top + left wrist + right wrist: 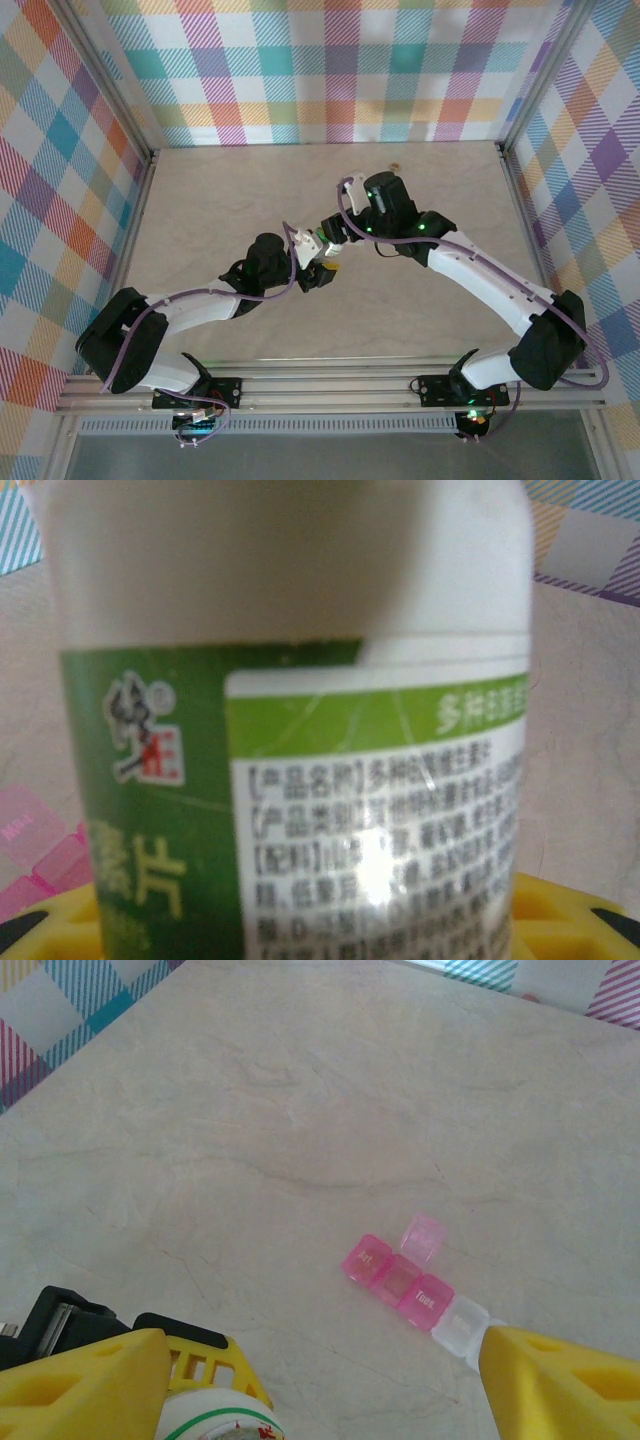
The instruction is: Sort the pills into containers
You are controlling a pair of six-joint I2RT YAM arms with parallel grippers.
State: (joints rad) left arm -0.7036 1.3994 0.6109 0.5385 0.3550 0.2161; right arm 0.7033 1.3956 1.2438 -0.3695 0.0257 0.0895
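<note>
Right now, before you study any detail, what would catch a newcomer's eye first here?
Mid-table, the left gripper clamps a white bottle with a green label, which looms close in the left wrist view. Next, the pink pill box lies on the pale table, one lid raised, ahead of the open right gripper.

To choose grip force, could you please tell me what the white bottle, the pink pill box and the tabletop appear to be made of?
White bottle: probably opaque plastic, matte body, glossy green printed label showing glare.
Pink pill box: translucent plastic; light shows through its raised lid.
Tabletop: smooth, pale, veined like marble; stone or laminate, cannot tell.
</note>
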